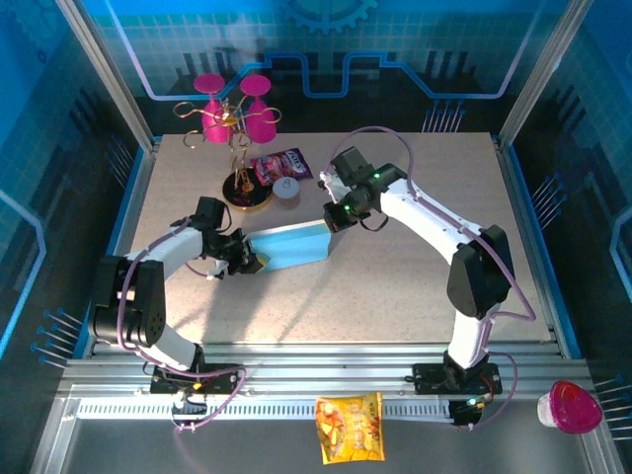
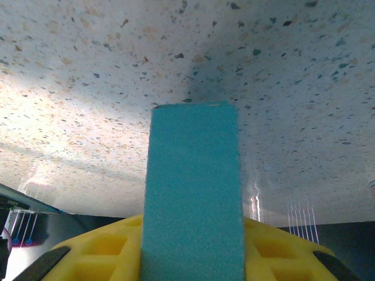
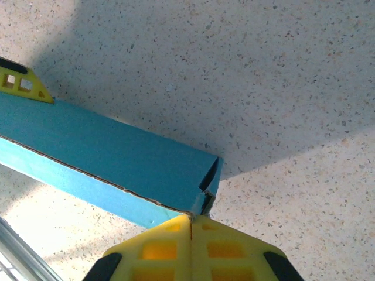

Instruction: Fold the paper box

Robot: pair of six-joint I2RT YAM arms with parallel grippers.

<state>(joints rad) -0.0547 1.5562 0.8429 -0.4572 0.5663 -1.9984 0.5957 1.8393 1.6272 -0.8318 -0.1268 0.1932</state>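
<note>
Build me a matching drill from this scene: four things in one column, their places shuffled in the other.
Things:
1. paper box
2. orange snack packet
3. purple snack packet
4. pink glasses

Places:
A. hanging on the gold rack
B. on the metal ledge in front of the arm bases
C. on the table, beside the rack's base
D. gripped at its ends by the left gripper and right gripper

Pairs: 1-D, 2-B, 3-C, 4-A

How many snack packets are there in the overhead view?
2. A purple foil snack packet lies far back beside the gold stand; an orange-yellow foil snack packet lies on the near metal ledge. Others may be hidden.
</note>
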